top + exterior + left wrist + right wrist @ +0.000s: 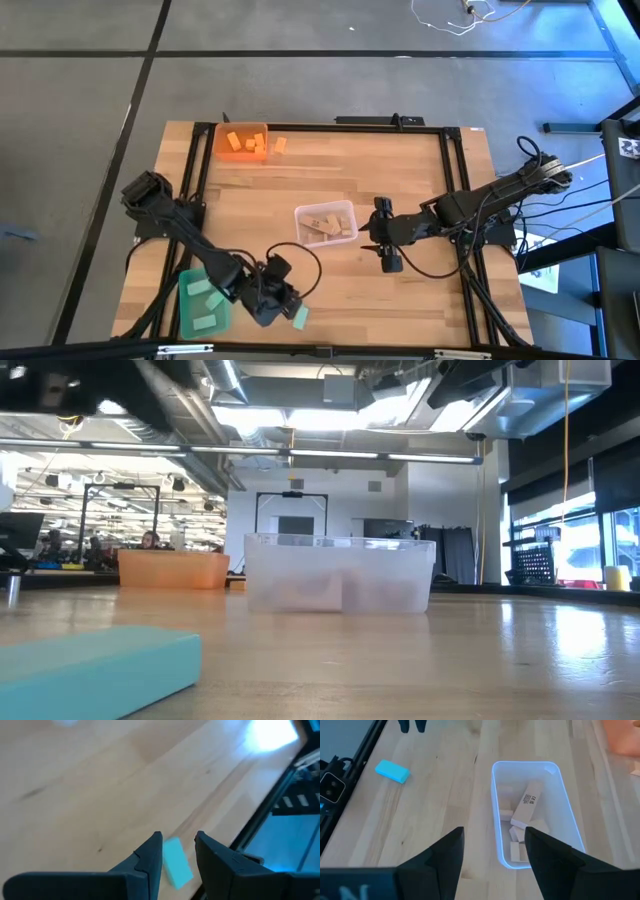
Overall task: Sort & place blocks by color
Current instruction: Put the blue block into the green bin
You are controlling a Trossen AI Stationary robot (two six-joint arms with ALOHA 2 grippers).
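A mint green block [300, 317] lies flat on the table near its front edge, also seen in the left wrist view [176, 862] and the right wrist view [392, 771]. My left gripper [283, 300] hovers part open well above it, and the block shows between the fingers [152, 851] without touching them. The green bin [190, 322] to its left holds green blocks. Tan blocks [527, 802] lie in the clear bin [300, 212]. My right gripper [388, 260] hangs open to the right of that bin, with nothing between its fingers. Orange blocks [245, 143] sit in the orange bin [220, 132].
One orange block [280, 145] lies on the table just right of the orange bin. A black frame [455, 180] runs along the table's sides and far edge. Bare wood lies between the clear bin and the front edge. In the low view the mint block [95, 665] fills the lower left corner.
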